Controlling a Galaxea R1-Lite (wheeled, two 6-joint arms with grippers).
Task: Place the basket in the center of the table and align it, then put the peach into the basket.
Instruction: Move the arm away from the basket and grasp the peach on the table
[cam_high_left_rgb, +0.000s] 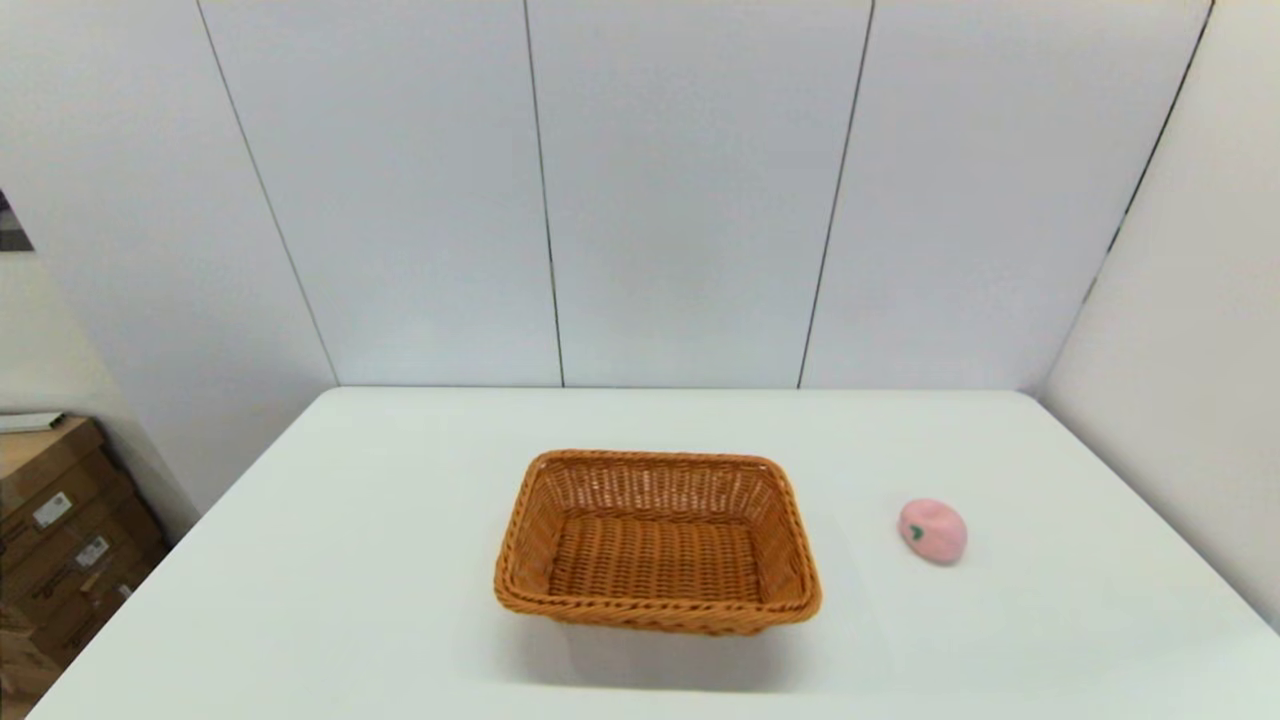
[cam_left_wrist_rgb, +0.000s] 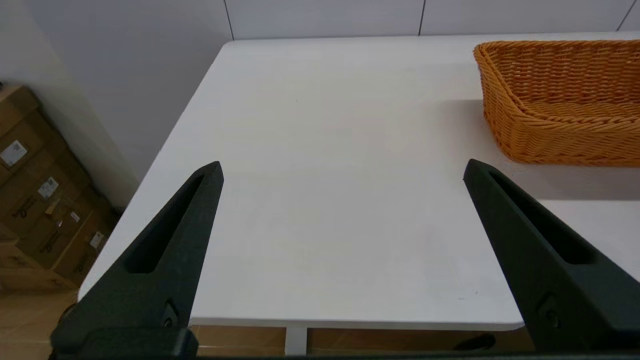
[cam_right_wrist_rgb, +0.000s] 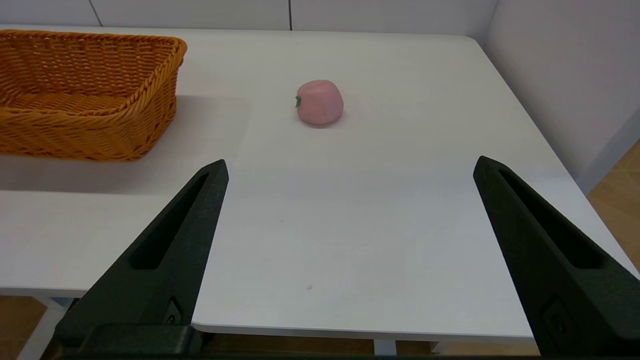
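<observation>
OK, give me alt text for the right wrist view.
A pale-pink peach lies alone on the white table, ahead of the right gripper, whose black jaws are spread wide and empty. An orange-brown wicker basket stands to one side of the peach, apart from it, with nothing visible inside.

1. Both arms lie outside the head view.
2. The basket (cam_left_wrist_rgb: 560, 100) is cut by the left wrist picture's edge, and again in the right wrist view.
3. The cardboard boxes (cam_high_left_rgb: 60, 520) run past the frame; their labels are unreadable.
</observation>
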